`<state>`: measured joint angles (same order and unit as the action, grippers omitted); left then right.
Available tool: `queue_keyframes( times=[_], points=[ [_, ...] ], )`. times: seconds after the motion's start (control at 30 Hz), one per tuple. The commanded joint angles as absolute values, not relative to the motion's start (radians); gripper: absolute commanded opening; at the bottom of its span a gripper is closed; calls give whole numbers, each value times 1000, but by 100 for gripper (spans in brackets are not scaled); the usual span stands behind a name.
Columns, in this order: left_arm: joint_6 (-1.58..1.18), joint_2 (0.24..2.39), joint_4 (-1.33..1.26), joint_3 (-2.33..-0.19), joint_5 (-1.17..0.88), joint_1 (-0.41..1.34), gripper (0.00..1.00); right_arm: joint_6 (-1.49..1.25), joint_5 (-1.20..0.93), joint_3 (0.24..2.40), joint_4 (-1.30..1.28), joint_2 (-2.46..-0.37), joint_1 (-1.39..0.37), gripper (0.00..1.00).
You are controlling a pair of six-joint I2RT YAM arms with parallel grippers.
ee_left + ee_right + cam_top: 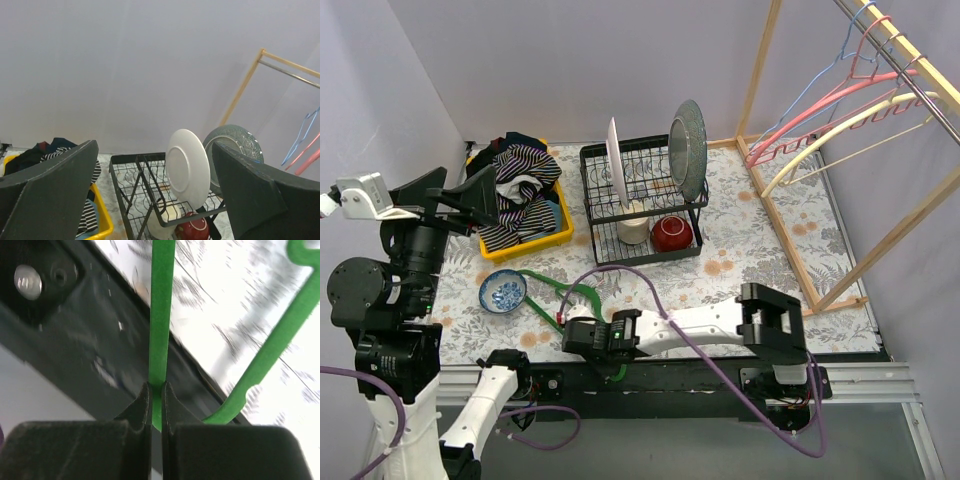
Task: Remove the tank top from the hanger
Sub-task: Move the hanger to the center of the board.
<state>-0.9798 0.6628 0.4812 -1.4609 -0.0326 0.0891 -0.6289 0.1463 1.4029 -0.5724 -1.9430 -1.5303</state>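
Right gripper (156,388) nipped onto the green hanger (162,310) at the table's near edge; left gripper (154,146) spread wide

Left to right in the top view: the left gripper hangs raised at 9 o'clock, its jaws wide apart with nothing between them. A yellow bin (525,238) at 10 o'clock holds a heap of striped clothing (515,185), and I cannot tell which piece is the tank top. A blue bowl (503,291) sits at 8 o'clock. The green hanger lies flat at 7 o'clock, its thin bar pinched between the right gripper's pressed-together fingers. A black dish rack (640,256) at 12 o'clock carries a white plate (613,160), a grey-green plate (688,135) and a red bowl (672,233). A wooden clothes rail (800,250) at 3 o'clock bears coloured hangers (800,125)
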Motion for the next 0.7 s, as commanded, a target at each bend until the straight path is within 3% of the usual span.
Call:
queue_keyframes(
  times=[0.0,0.2,0.67],
  points=[
    [-939,690,538,-1421,-73,92,98,-559,279,1373,-630,-1767,-1539,1],
    [-879,719,571,-1364,-195,91,98,-512,319,1316,-727,-1588,-1563,1],
    [-882,634,474,-1080,-738,101,98,-512,353,1229,-868,-1243,-1629,1]
  ],
)
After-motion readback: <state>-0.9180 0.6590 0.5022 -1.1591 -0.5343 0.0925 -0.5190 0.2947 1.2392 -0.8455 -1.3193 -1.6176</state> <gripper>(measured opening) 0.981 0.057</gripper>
